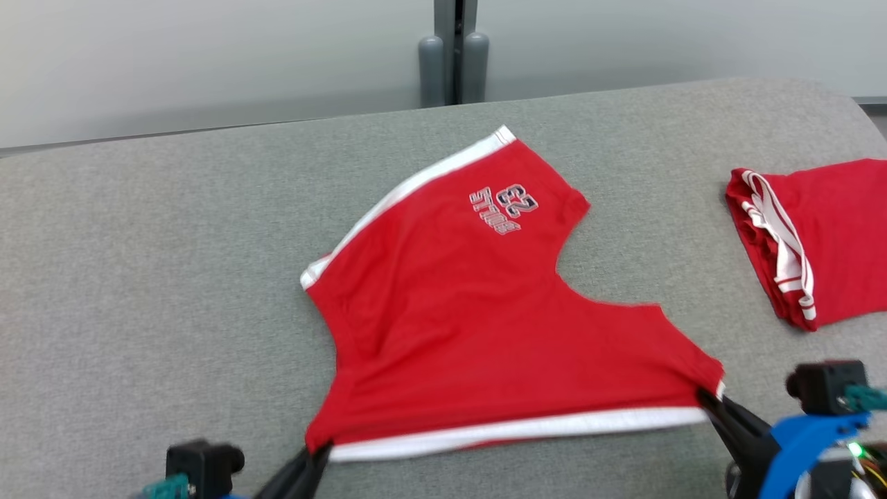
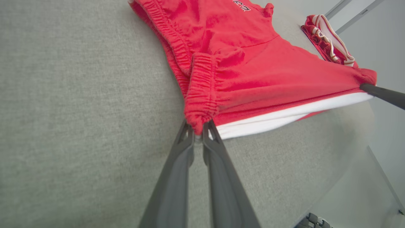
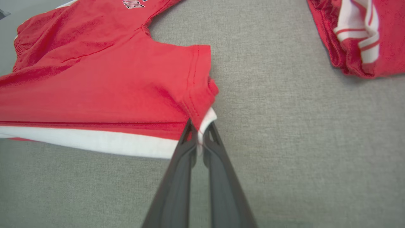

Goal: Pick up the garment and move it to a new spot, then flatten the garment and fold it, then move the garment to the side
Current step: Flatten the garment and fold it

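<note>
Lying spread on the grey padded surface (image 1: 138,277), the red shorts (image 1: 478,305) sit roughly in the middle of the head view, with their near edge pulled into a straight line between the two grippers. The left gripper (image 1: 320,450) is at the lower left corner of the shorts, its two dark fingers pressed together on the gathered end of the elastic waistband (image 2: 202,88), so that a bunched bit of red cloth sits pinched at the fingertips. The right gripper (image 1: 703,396) is at the lower right corner, its fingers likewise closed tight on the corner of the leg hem, where red cloth and a little white trim are nipped between them. A white stripe (image 1: 513,430) runs along the near edge from one gripper to the other. From that edge the shorts reach away from the robot: the other leg points to the far side, with a second white stripe down its left edge and a printed number (image 1: 506,208) near its end. A second red garment (image 1: 824,235) with white stripes lies folded on the same surface, well apart to the right of the right gripper.
</note>
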Controlling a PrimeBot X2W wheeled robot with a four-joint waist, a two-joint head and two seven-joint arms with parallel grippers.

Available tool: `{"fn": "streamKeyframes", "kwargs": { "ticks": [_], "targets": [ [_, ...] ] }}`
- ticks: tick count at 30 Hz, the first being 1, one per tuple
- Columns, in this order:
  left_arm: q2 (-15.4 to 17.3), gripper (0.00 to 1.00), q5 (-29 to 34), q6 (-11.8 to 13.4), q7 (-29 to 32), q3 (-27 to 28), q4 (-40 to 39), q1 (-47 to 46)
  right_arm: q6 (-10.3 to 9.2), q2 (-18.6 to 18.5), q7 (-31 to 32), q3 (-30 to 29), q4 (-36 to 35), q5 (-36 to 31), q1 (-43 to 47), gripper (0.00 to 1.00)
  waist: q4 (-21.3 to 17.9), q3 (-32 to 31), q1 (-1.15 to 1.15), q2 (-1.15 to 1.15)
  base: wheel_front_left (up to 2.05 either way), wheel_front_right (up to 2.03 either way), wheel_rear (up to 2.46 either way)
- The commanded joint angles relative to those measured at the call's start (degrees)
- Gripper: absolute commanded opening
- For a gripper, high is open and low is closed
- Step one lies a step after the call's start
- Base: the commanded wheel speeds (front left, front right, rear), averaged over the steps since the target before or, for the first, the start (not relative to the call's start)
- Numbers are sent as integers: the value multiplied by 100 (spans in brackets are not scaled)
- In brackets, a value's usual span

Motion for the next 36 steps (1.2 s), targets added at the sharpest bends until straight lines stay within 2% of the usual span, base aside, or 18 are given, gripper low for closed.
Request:
{"fn": "streamKeyframes", "kwargs": {
  "ticks": [1, 4, 7, 10, 13, 22, 28, 36],
  "targets": [
    [256, 0, -84, 229, 181, 121, -306, 318, -73, 42, 287, -300, -466, -39, 351, 0, 44, -10, 2, 0, 0, 0, 0],
    [461, 0, -150, 440, 528, 62, -961, 714, -74, 217, 796, -655, -1279, -148, 893, 0, 145, -36, 2, 0, 0, 0, 0],
    [485, 0, -234, 577, 607, 95, -1414, 884, -72, 357, 1106, -866, -1821, -221, 1138, 0, 197, -43, 2, 0, 0, 0, 0],
    [359, 0, -212, 599, 573, 63, -1513, 764, -72, 369, 1186, -899, -1981, -315, 1031, 0, 247, -23, 2, 0, 0, 0, 0],
    [140, 0, -194, 538, 467, 51, -1417, 442, -61, 178, 1096, -727, -1856, -377, 568, 0, 271, 52, 2, 0, 0, 0, 0],
    [-625, 0, -263, 543, 289, 175, -447, -962, -44, -466, 1057, 222, -494, -272, -1675, 0, 432, 544, 2, 0, 0, 0, 0],
    [-955, 0, -134, 487, 200, 179, 406, -1887, -44, -651, 801, 677, 666, -156, -3178, 0, 684, 944, 2, 0, 0, 0, 0],
    [-1318, 0, 30, 370, -82, 117, 1367, -2716, -43, -779, 395, 1123, 1972, -32, -4398, 0, 1037, 1359, 2, 0, 0, 0, 0]
  ]
}}
